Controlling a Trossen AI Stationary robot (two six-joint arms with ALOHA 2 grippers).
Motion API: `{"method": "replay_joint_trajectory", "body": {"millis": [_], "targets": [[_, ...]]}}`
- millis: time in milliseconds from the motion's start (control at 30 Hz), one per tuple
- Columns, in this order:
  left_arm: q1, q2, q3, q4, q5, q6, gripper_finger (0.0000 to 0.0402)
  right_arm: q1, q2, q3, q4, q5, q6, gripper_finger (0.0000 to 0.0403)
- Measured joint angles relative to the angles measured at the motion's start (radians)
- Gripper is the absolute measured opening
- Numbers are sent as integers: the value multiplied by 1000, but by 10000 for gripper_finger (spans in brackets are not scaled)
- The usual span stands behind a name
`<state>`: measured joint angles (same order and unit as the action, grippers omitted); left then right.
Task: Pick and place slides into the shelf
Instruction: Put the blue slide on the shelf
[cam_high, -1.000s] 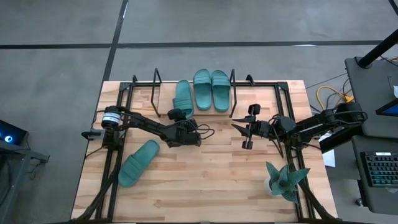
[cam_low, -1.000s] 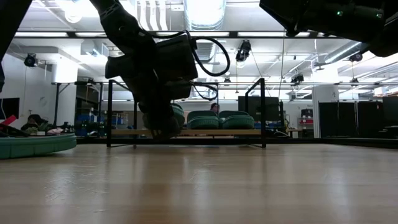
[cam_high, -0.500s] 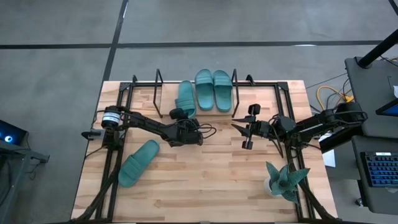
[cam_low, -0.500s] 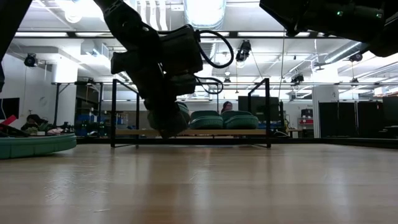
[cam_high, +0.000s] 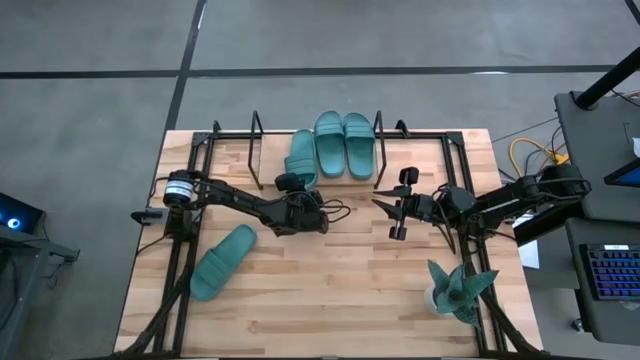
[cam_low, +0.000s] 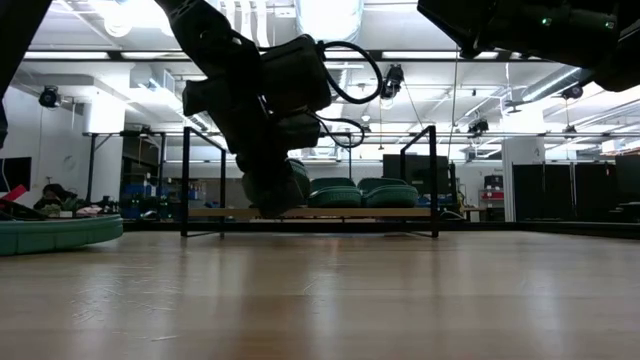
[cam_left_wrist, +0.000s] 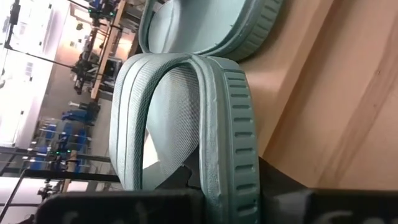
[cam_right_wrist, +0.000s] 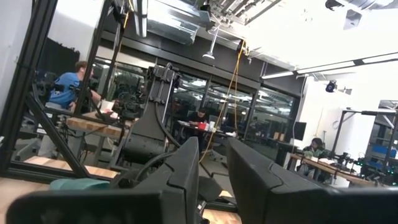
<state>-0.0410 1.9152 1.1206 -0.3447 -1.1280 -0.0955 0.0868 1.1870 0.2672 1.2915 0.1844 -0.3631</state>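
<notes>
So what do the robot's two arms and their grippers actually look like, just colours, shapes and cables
Both arms are dark, nearly black, built of slim jointed links. The left arm has a silver-white ring with a dark band at its base joint, and thin black cables loop out beside the left gripper. The right arm ends in the right gripper, a crossbar carrying two flat, dark, blocky fingers. Yellow cabling coils behind its base.

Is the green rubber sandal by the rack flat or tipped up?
About flat: the teal-green rubber sandal is sole down in the left gripper.

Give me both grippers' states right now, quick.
Left gripper: shut on a slide at the shelf.
Right gripper: open, holding nothing, over mid-table.
</notes>
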Motion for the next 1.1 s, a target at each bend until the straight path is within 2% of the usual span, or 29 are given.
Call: {"method": "replay_joint_trajectory", "body": {"millis": [200,400,533,700,933,1100], "targets": [[0,0,0,0,7,-3,18,0,0,0,0,0,-4,68],[1,0,3,4,98,-3,22,0,0,0,0,0,-4,76],[1,0,3,8,133,-3,54,0,0,0,0,0,-4,80],[1,-1,3,9,231,-3,106,0,0,0,0,0,-4,75],[2,-1,3,10,258,-7,167,0,0,0,0,0,-4,69],[3,-1,12,4,320,-4,199,0,0,0,0,0,-4,76]]}}
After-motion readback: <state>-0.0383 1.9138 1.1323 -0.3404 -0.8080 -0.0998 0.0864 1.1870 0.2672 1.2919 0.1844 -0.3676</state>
